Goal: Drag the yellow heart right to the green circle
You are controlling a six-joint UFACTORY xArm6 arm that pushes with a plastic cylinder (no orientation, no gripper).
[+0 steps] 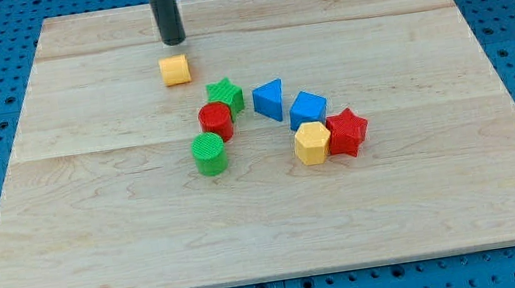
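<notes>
Eight small blocks lie on the wooden board (99, 237). No fingers exist: my tip (174, 43) grasps nothing, standing just above the yellow heart-shaped block (175, 70). Green cylindrical block (209, 155) lies below-right. Light, rigid, likely prone to pivoting; push its upper-left face centrally.

A single camera looks down at a slant from the near edge, taking in the whole wooden board (447, 198)
</notes>
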